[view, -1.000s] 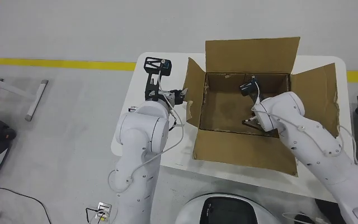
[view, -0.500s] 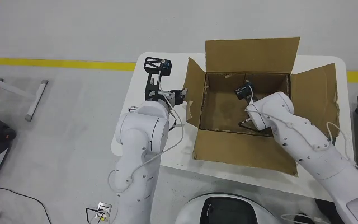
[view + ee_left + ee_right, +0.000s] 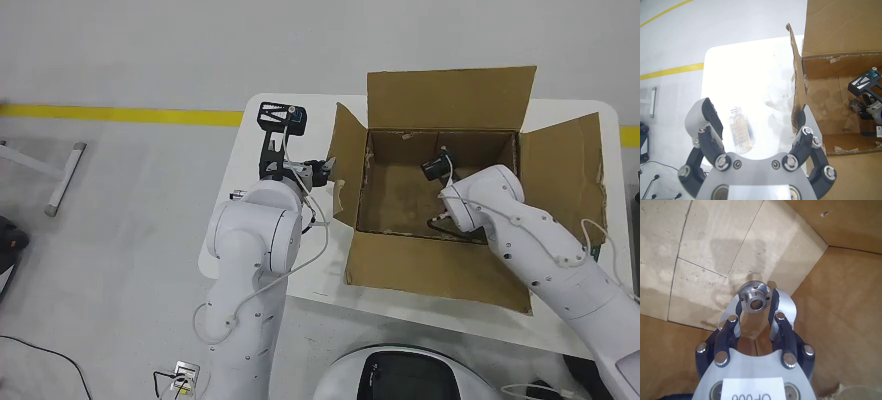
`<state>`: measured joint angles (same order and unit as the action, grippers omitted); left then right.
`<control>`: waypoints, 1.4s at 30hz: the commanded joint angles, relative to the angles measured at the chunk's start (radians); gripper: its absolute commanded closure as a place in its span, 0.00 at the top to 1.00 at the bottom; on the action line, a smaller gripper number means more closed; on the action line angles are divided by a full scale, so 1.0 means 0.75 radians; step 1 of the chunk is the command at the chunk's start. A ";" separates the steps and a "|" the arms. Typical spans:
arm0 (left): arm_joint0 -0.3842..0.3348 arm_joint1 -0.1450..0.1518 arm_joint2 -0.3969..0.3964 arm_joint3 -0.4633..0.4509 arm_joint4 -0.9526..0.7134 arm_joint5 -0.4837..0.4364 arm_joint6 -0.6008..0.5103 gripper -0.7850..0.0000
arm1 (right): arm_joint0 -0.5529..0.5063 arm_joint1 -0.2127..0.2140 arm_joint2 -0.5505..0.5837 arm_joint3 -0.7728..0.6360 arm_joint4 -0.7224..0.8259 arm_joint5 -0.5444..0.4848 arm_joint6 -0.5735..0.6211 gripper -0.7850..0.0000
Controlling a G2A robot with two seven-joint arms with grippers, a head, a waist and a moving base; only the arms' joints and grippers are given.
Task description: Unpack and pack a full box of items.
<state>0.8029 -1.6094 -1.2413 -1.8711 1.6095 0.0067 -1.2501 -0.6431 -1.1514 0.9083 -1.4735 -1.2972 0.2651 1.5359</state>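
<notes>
Held the part-open right claw around a round steel flange [image 3: 761, 288], not yet gripping it, low inside the corrugated cardboard box [image 3: 430, 270]. Held the left claw [image 3: 756, 108] spread wide, empty, over a clear ribbed bottle [image 3: 740, 130] lying on the smooth white counter [image 3: 745, 66], left of the box.

On the table [image 3: 322, 108] stands the box [image 3: 440, 268] with a metal flange [image 3: 755, 298] inside, a bottle [image 3: 740, 132] lying beside it.

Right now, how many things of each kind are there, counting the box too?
Cardboard box: 1
Clear bottle: 1
Metal ring part: 1
Crumpled clear wrapper: 1
Total: 4
</notes>
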 commanded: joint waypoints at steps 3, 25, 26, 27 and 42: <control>0.000 0.000 0.000 0.000 0.000 0.000 0.000 1.00 | -0.003 -0.002 0.005 0.011 -0.009 0.005 0.000 0.43; 0.000 0.000 0.000 0.000 0.000 0.000 0.000 1.00 | -0.058 -0.021 0.052 -0.050 0.024 -0.005 0.000 0.00; 0.000 0.000 0.000 0.000 0.000 0.000 0.000 1.00 | -0.066 -0.018 0.069 -0.070 0.024 -0.010 0.000 0.00; 0.000 0.000 0.000 0.000 0.000 0.000 0.000 1.00 | -0.075 -0.016 0.089 -0.099 0.037 -0.014 0.000 0.00; 0.000 0.000 0.000 0.000 0.000 0.000 0.000 1.00 | -0.308 0.053 0.718 -0.531 0.573 -0.216 -0.158 0.00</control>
<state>0.8029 -1.6094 -1.2413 -1.8711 1.6095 0.0067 -1.2501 -0.8565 -1.1148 1.3905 -1.8565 -0.9372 0.1244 1.4417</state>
